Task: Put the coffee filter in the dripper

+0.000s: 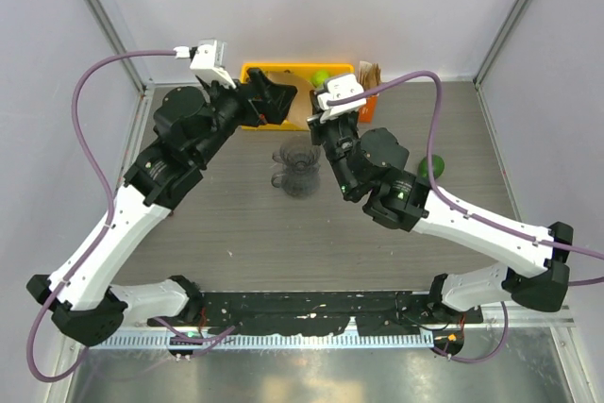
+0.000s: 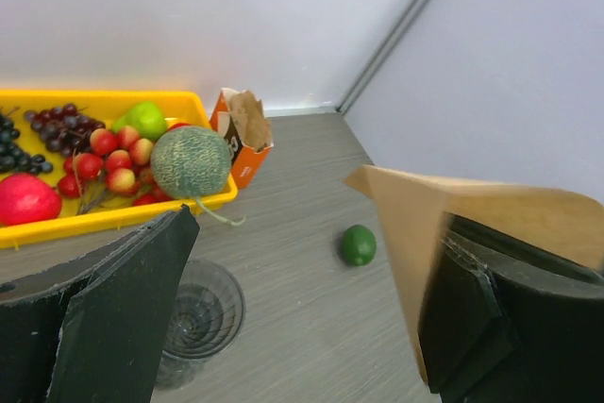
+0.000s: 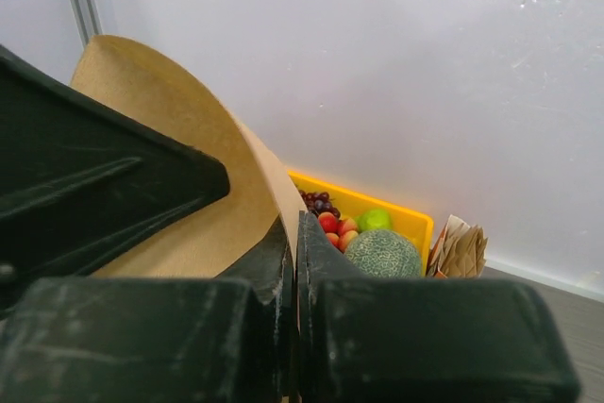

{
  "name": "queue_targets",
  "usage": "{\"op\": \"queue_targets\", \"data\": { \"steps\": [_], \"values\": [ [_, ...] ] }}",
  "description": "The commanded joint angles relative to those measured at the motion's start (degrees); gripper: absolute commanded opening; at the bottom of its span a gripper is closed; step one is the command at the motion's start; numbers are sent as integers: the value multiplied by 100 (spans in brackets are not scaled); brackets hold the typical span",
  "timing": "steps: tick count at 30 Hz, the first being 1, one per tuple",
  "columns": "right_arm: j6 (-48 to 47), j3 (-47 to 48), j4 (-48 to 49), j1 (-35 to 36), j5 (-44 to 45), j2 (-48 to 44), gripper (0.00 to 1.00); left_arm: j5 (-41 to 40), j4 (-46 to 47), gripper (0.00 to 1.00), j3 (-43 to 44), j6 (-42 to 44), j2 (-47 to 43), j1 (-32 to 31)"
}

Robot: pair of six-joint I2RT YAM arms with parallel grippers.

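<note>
Over a grey tabletop (image 1: 283,243), our right gripper (image 3: 294,233) pinches the coffee filter (image 3: 179,167) shut, left gripper (image 2: 316,243) wide open; held by one edge, it may flop past the dripper (image 1: 296,169).

Grey wood-grain table (image 1: 236,233), yellow plastic tray (image 1: 253,70) top centre, smoky ribbed dripper (image 1: 295,169) mid-frame, orange paper-filled box (image 2: 243,139) beside tray, small green fruit (image 2: 358,244) right.

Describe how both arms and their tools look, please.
The left arm and right arm have white shells and black joints. A purple cable runs to a white camera box at each wrist. The left tool and right tool have black wedge-shaped fingers.
</note>
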Motion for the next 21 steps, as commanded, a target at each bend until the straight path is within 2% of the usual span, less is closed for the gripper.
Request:
{"op": "queue_targets", "data": {
  "steps": [1, 6, 14, 21],
  "values": [
    [-112, 357, 634, 128, 319, 87, 5, -690, 152, 99, 301, -215, 84, -64],
    [-129, 507, 898, 277, 468, 280, 10, -840, 214, 99, 249, -321, 199, -99],
    [248, 595, 643, 382, 574, 368, 11, -858, 442, 99, 231, -409, 260, -90],
    [126, 761, 933, 391, 688, 500, 11, -876, 179, 75, 275, -321, 366, -99]
  ]
}}
